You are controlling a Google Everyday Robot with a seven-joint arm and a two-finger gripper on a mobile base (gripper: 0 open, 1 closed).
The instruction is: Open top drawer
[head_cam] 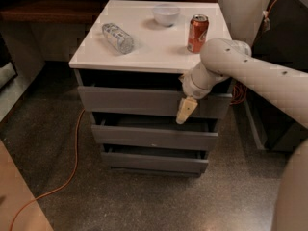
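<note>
No word, number or brand can be read anywhere. The red can [198, 33], standing toward the upper right of the white counter [144, 52], carries pale marks on its side, but they do not resolve into letters. The clear bottle [118, 37], lying on the counter left of the can, has a wrapper whose print is illegible. The tool [186, 110] hangs a little right of the frame's centre, in front of the right part of the top drawer [130, 101]; nothing legible shows on either.
</note>
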